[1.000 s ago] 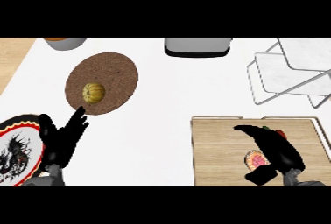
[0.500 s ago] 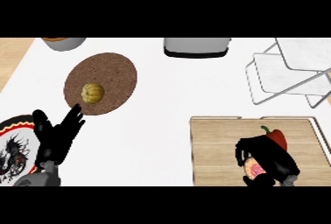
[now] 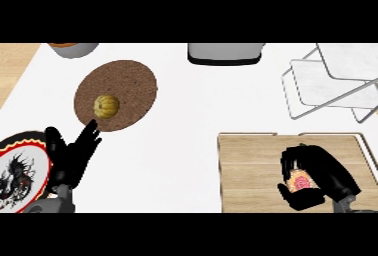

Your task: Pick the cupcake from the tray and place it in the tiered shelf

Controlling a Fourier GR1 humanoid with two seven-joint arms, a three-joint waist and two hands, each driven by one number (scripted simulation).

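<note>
The right hand (image 3: 319, 175) curls round the cupcake (image 3: 302, 181) on the wooden tray (image 3: 251, 165); light, soft and crushable, it is probably best held low by its sides.

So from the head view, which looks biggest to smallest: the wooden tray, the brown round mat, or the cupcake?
1. Wooden tray, cut off by the view's edge.
2. Brown round mat.
3. Cupcake, partly hidden inside the right hand.

Pink-frosted cupcake (image 3: 302, 181) over wooden tray (image 3: 251, 165); white wire tiered shelf (image 3: 332, 80) beyond, upper right.
</note>
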